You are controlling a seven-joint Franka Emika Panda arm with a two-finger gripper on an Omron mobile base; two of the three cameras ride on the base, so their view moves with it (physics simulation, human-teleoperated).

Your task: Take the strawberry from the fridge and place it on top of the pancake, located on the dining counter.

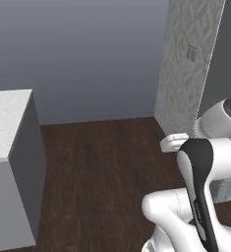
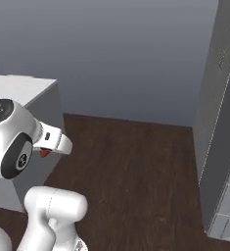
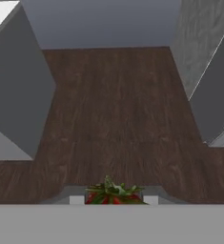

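Red and leafy green at the bottom of the hand view: strawberry (image 3: 112,194), pinched between the 2 fingers of the end effector (image 3: 113,200), jaws narrow around it. Seen again in the right base view as a red speck (image 2: 44,153) under the white hand, carried above dark wooden floor (image 1: 102,167). White marble bench (image 1: 6,123) on its grey base off to the left; pancake not visible. Likely light, soft, easily bruised and a little slick; best held gently across the widest part of the body, not by the leaves, with no extra squeeze while travelling.
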